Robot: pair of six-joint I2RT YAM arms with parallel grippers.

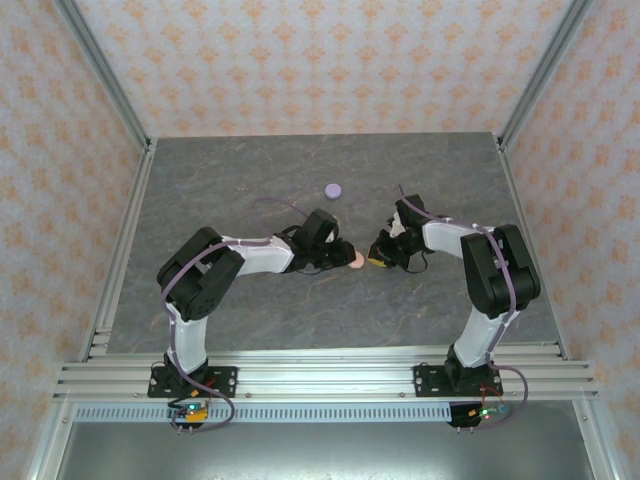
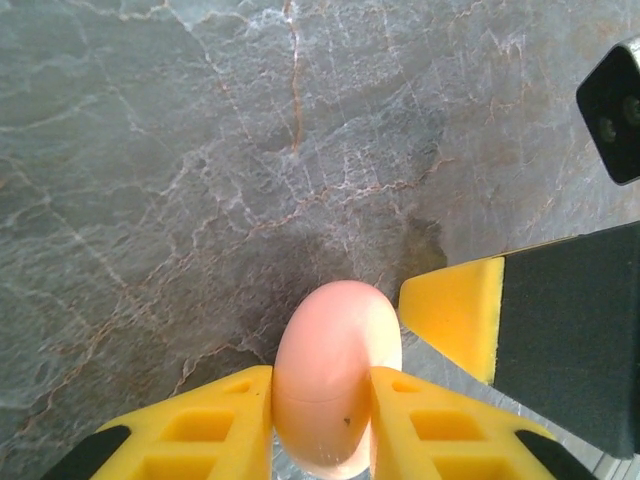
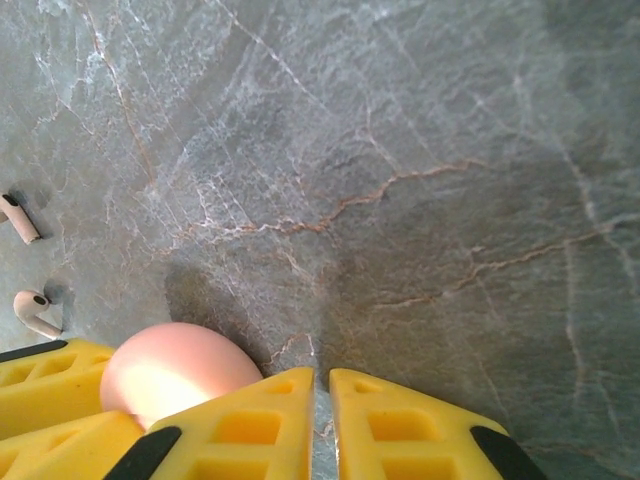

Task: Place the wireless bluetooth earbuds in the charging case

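A round pale pink charging case (image 2: 335, 340) stands on edge, pinched between the yellow fingers of my left gripper (image 2: 322, 385), which is shut on it. Its lid looks closed, with a seam line showing. From above, this case (image 1: 357, 260) sits at mid-table between both grippers. My right gripper (image 3: 322, 385) is shut with nothing in it, just right of the pink case (image 3: 170, 370), and one of its yellow fingers (image 2: 455, 310) shows in the left wrist view. Two tiny pale pink earbuds (image 3: 20, 218) (image 3: 35, 312) lie loose on the table, left in the right wrist view.
A lilac round case (image 1: 333, 190) lies on the grey marbled table (image 1: 250, 180) behind the grippers. Aluminium frame posts and patterned walls bound the table on three sides.
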